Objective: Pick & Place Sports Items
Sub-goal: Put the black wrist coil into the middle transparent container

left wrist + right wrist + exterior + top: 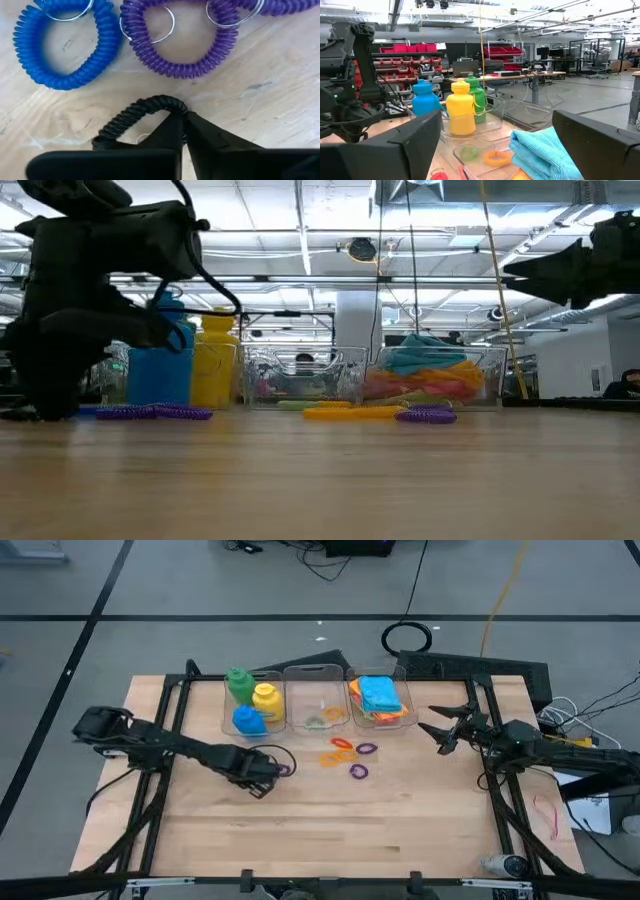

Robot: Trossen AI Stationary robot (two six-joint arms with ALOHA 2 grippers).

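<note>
The left end effector (185,125), down on the tabletop (400,830), pinches a black coil ring (145,112) beside blue (65,47) and purple rings (180,42); such a thin grip could slip on lifting. The right end effector (447,727) waits open near the cloth bin (405,720).

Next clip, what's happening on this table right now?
The left hand is down on the table in front of the bottle bin, shut on a black coil ring, with a blue coil ring and a purple coil ring lying just past it. More orange and purple rings are loose mid-table. The bottles and folded cloths already sit in clear bins. The right hand hangs open beside the cloth bin, holding nothing.
</note>
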